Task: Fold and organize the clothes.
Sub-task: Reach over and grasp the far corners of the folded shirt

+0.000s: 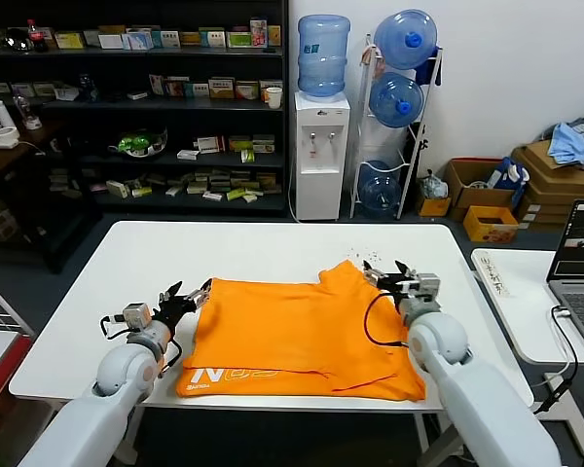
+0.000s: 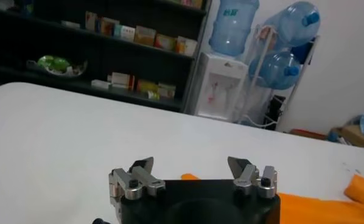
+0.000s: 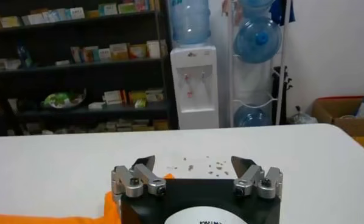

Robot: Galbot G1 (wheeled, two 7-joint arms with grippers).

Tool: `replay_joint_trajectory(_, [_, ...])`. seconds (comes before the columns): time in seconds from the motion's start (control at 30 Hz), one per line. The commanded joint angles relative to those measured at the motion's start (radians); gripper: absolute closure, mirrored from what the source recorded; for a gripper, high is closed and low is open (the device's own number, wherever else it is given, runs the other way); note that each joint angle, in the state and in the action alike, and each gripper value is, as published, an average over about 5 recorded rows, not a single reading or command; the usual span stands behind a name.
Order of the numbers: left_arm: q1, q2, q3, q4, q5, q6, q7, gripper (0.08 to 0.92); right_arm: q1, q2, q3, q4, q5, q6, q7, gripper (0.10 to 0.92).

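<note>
The orange T-shirt (image 1: pixel 302 336) lies folded on the white table (image 1: pixel 127 263), with white lettering at its near left corner (image 1: pixel 219 376). My left gripper (image 1: pixel 187 295) is open and empty at the shirt's left edge; the left wrist view shows its spread fingers (image 2: pixel 144 165) and orange cloth (image 2: pixel 328 204) beside it. My right gripper (image 1: pixel 387 276) is open and empty at the shirt's far right corner. In the right wrist view its fingers (image 3: pixel 142 164) are spread above the table, with orange cloth (image 3: pixel 48 218) low beside it.
A laptop (image 1: pixel 579 263) stands on a side table at the right. Shelves (image 1: pixel 136 107), a water dispenser (image 1: pixel 321 146) and bottle rack stand behind the table. Small dark specks (image 3: pixel 200 163) lie on the table beyond the right gripper.
</note>
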Motion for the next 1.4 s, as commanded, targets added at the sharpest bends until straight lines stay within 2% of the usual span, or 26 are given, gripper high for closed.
replay_joint_trajectory(0.03, [-0.172, -0.039, 0.094, 0.236, -0.002, 0.024, 0.048, 0.177, 0.186, 0.115, -0.096, -0.257, -0.024, -0.035, -0.022, 0.203])
replay_joint_trajectory(0.33, [-0.168, -0.039, 0.103, 0.224, -0.007, 0.059, 0.03, 0.177, 0.174, 0.13, -0.098, -0.306, -0.084, -0.07, -0.015, 0.203])
replay_joint_trajectory(0.87, [-0.189, -0.057, 0.128, 0.247, 0.014, 0.057, 0.032, 0.177, 0.124, 0.102, -0.086, -0.247, -0.043, -0.123, 0.01, 0.214])
replay_joint_trajectory(1.0, [-0.2, -0.067, 0.133, 0.272, 0.038, 0.046, 0.035, 0.177, 0.123, 0.098, -0.085, -0.245, -0.021, -0.142, 0.017, 0.31])
replay_joint_trajectory(1.1, [-0.209, -0.074, 0.138, 0.288, 0.054, 0.04, 0.036, 0.213, 0.123, 0.098, -0.085, -0.246, -0.011, -0.149, 0.021, 0.396])
replay_joint_trajectory(1.4, [-0.213, -0.077, 0.157, 0.296, 0.072, 0.039, 0.029, 0.467, 0.118, 0.096, -0.083, -0.239, -0.005, -0.137, 0.021, 0.656])
